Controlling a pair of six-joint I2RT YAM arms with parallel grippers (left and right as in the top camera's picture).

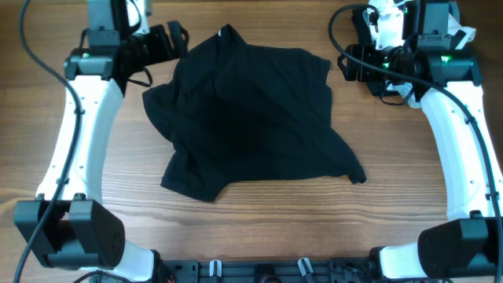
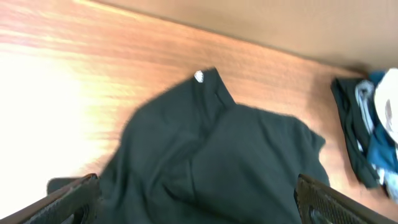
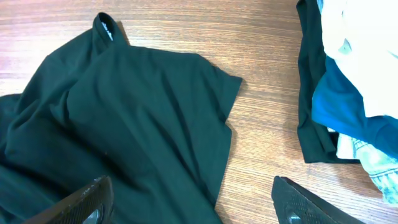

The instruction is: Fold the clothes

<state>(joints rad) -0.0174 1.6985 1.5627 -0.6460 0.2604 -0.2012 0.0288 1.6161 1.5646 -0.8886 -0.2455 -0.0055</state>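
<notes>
black T-shirt (image 1: 251, 118) crumpled mid-table, long axis 10-to-4 o'clock | left gripper (image 1: 171, 39) at its 10 o'clock, nearest collar, jaws spread, empty | right gripper (image 1: 352, 64) at 2 o'clock beside sleeve, jaws spread, empty

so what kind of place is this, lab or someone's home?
Likely a robot test bench: white robot arms at a wooden table, a crumpled black T-shirt between them, a pile of other garments off to one side.
</notes>
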